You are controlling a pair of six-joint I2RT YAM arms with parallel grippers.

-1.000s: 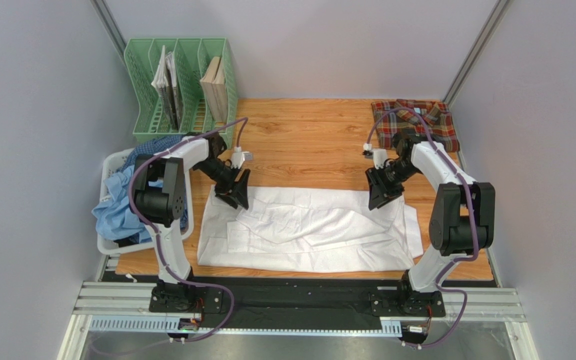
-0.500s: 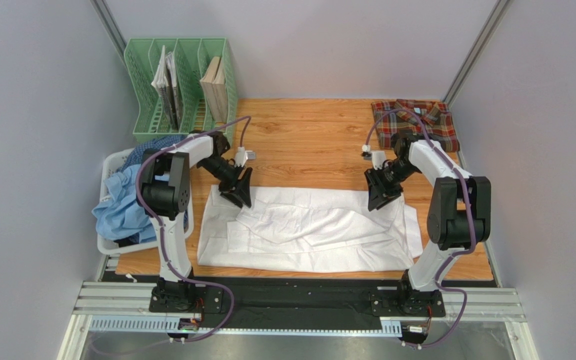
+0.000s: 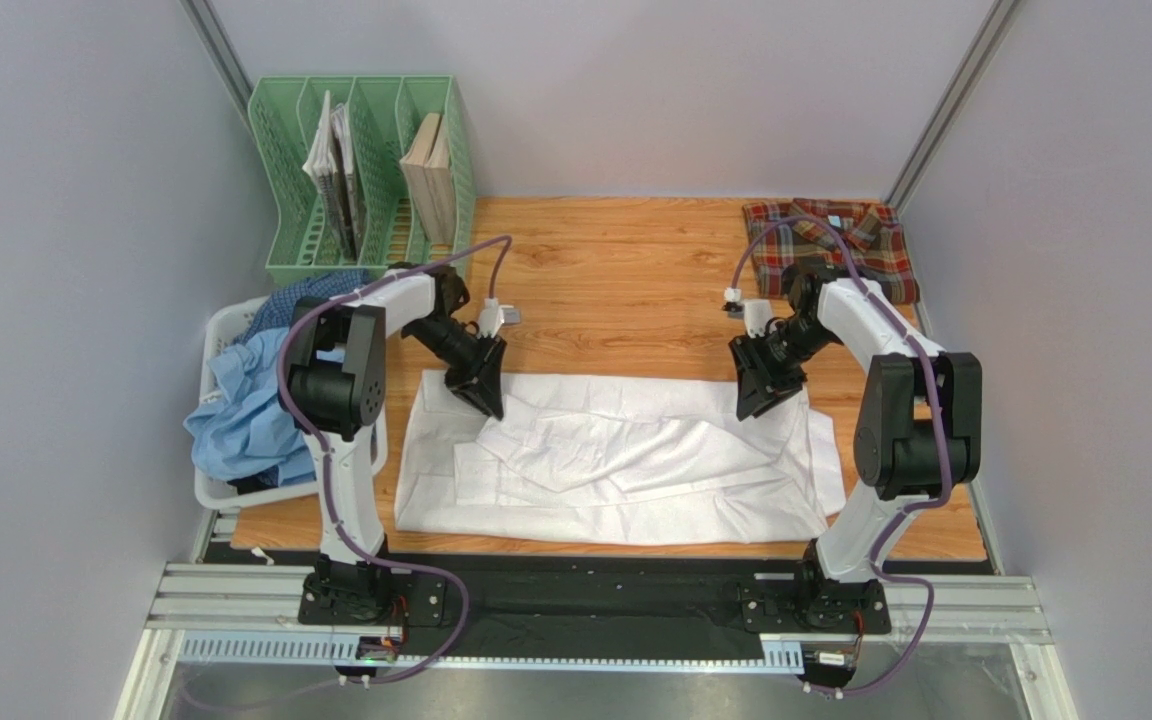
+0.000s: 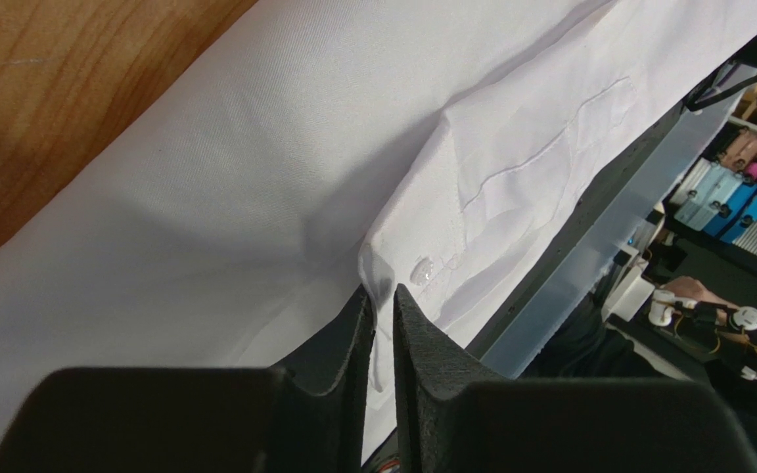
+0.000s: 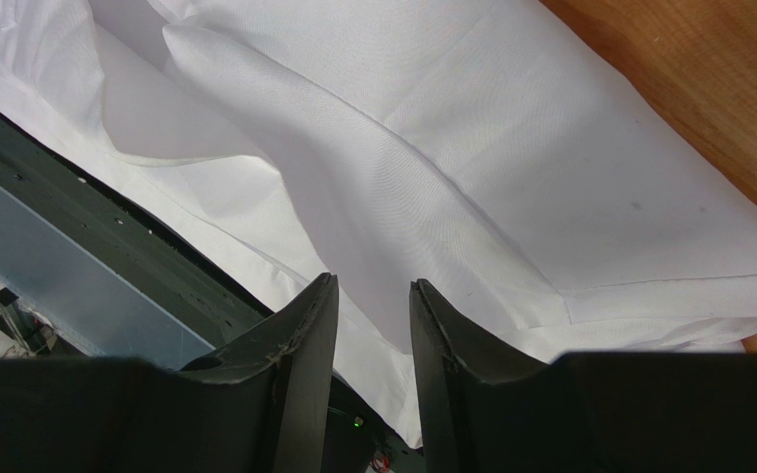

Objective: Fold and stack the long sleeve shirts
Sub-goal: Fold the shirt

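A plain white shirt [image 3: 612, 465] lies spread across the near half of the table, creased and partly folded. My left gripper [image 3: 480, 398] is at its far left edge. In the left wrist view the left gripper [image 4: 380, 296] is shut on a pinch of the white shirt [image 4: 254, 177] beside a button. My right gripper [image 3: 760, 398] is at the far right edge. In the right wrist view a raised ridge of the shirt [image 5: 432, 128] shows between the jaws of the right gripper [image 5: 373, 291], which hold nothing. A plaid shirt [image 3: 838, 240] lies folded at the far right corner.
A white basket [image 3: 222, 488] at the left table edge holds light blue and dark blue checked shirts [image 3: 244, 413]. A green file rack [image 3: 357, 180] with books stands at the far left. Bare wood shows between the rack and the plaid shirt.
My left gripper has closed on the edge of the white shirt and shifted slightly right. The right arm has not moved.
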